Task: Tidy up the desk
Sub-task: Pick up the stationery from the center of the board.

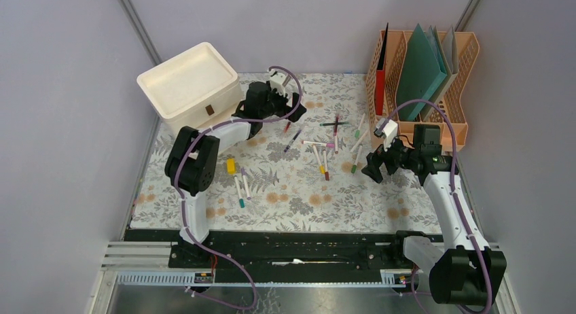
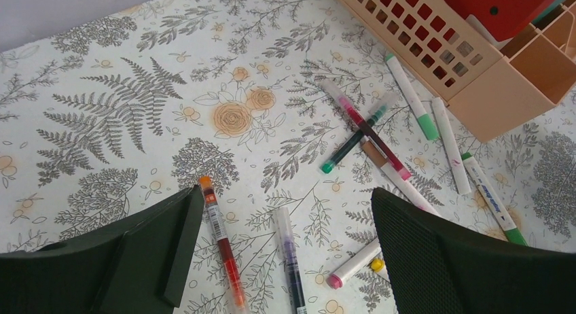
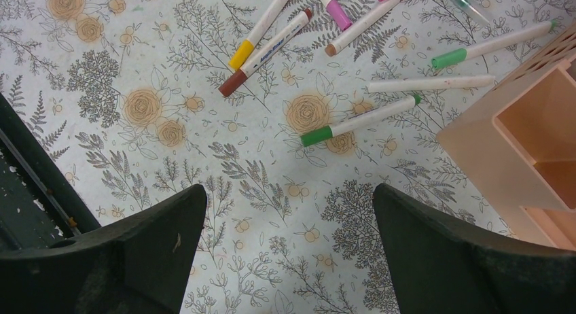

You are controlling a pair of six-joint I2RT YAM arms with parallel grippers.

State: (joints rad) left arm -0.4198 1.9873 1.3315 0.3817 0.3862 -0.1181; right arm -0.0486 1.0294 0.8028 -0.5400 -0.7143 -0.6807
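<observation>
Left tool (image 2: 286, 208), right tool (image 3: 289, 195) spread, empty, over scattered markers (image 2: 409, 95) on desk (image 1: 292, 200), peach rack (image 2: 499, 103) alongside

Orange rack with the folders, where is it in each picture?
Top view: orange rack at the top right.
Left wrist: orange rack in the top right corner.
Right wrist: orange rack at the right edge.
Shared landmark: markers scattered beside it.
</observation>
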